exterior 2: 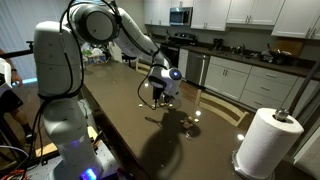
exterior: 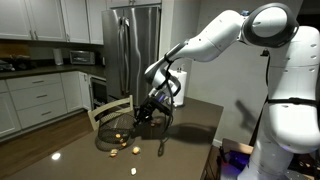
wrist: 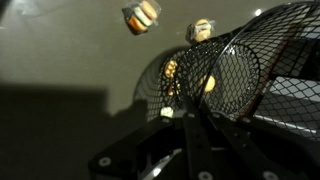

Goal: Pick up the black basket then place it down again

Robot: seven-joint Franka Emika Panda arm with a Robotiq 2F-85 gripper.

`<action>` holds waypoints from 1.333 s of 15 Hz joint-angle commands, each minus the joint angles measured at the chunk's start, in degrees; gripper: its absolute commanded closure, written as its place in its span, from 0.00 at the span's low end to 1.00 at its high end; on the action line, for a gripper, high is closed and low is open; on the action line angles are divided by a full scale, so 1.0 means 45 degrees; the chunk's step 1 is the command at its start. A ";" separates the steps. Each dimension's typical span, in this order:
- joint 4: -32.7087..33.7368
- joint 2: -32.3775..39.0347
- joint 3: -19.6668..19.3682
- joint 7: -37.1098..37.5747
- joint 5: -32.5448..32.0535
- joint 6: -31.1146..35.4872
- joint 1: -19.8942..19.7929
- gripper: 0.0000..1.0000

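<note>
A dark glossy table lies under the white robot arm. The small round black wire-mesh basket hangs tilted just over the tabletop. The claw has its fingers drawn close, pinching the basket's rim. Small yellowish pieces lie scattered beyond.

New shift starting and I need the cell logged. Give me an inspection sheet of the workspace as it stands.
Surface: dark glossy table, strongly reflective.
Job's things: black basket tilted at the gripper, apparently off the table.
Clutter: small yellowish pieces scattered; paper towel roll near the edge.
Grippers: gripper appears closed on the basket rim.
Cables: black cable hanging beside the gripper.
Surroundings: kitchen with refrigerator, white cabinets, chair.
</note>
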 commanded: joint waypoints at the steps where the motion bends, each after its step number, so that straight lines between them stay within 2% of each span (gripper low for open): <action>1: 0.0515 -0.0062 0.0257 0.2478 -0.0192 0.1359 0.0874 0.96; 5: 0.1226 0.0003 0.0251 0.5521 -0.1805 0.2147 0.1596 0.96; 9: 0.1418 -0.0046 0.0077 0.8255 -0.3205 0.1937 0.1673 0.96; 17: 0.0612 -0.0366 -0.0282 1.3702 -0.4953 0.2548 0.1950 0.96; 19: 0.0379 -0.0421 -0.0382 1.5311 -0.5884 0.2937 0.2103 0.96; 20: 0.0207 -0.0492 -0.0696 1.6349 -0.6655 0.3179 0.2453 0.96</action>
